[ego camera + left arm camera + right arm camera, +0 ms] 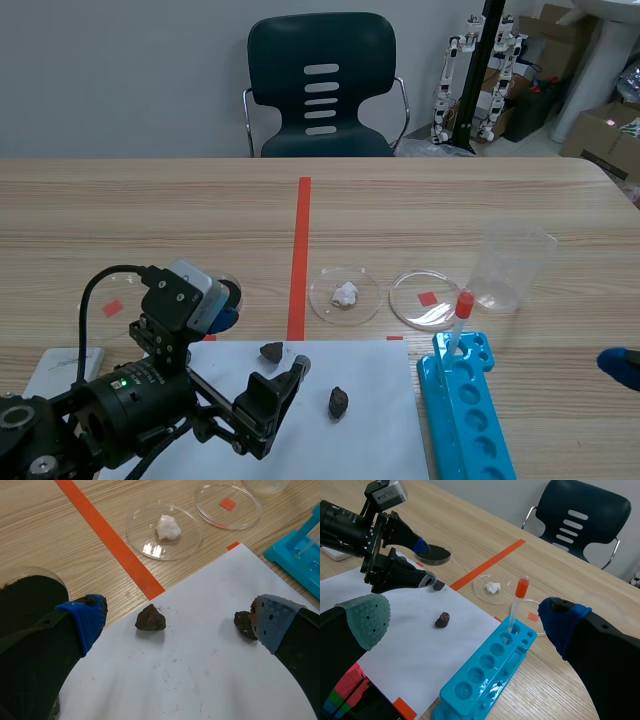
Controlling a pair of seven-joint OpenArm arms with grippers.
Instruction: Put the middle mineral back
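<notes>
Left wrist view, brown rock (150, 619): on white paper (190, 675), between the fingers of the left gripper (177, 622), not touched.
Left gripper: wide open, holds nothing.
Second rock (243, 624): just beside one pad.
White lump (168, 526): in clear dish (145, 542).
Right gripper (465, 619): wide open, holds nothing.

Black chair (290, 50), blue rack (462, 410), clear beaker (512, 268)

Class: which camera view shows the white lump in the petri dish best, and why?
The left wrist view: the white lump is seen closest there, its shape clear inside the petri dish. The scene and right wrist views show only a small white spot.
</notes>
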